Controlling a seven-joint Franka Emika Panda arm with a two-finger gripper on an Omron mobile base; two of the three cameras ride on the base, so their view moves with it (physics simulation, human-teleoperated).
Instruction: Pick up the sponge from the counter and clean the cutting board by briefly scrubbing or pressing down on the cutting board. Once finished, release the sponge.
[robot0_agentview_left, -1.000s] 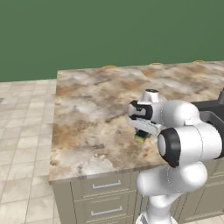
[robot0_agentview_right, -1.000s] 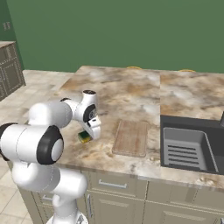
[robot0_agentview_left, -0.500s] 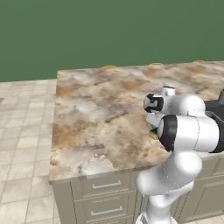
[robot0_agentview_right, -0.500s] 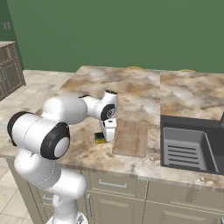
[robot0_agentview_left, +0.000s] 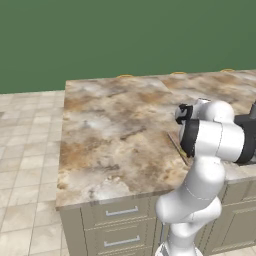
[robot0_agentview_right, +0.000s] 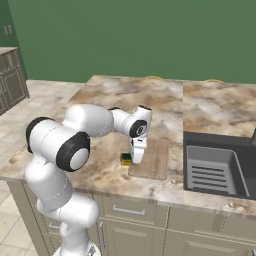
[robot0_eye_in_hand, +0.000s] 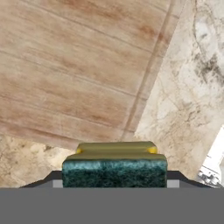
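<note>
The sponge (robot0_eye_in_hand: 114, 168), dark green over yellow, fills the space between my fingers at the bottom of the hand view, and my gripper (robot0_eye_in_hand: 114, 177) is shut on it. Beyond it lies the brown wooden cutting board (robot0_eye_in_hand: 74, 65), with its corner and long edge just ahead. From the right base, the sponge (robot0_agentview_right: 125, 159) hangs low at the left near edge of the cutting board (robot0_agentview_right: 154, 156), under my gripper (robot0_agentview_right: 132, 160). From the left base, my own arm hides the hand, and a sliver of the board's edge (robot0_agentview_left: 177, 145) shows on the counter (robot0_agentview_left: 110, 135).
A dark grey ribbed sink basin (robot0_agentview_right: 215, 167) is set into the counter (robot0_agentview_right: 100, 170) right of the board. The marbled counter (robot0_eye_in_hand: 192, 87) runs beside the board. Drawer cabinets (robot0_agentview_right: 130, 212) with metal handles stand below the front edge.
My arm has swung to the right with the sponge in the gripper, from the bare counter to the left near edge of the cutting board.
</note>
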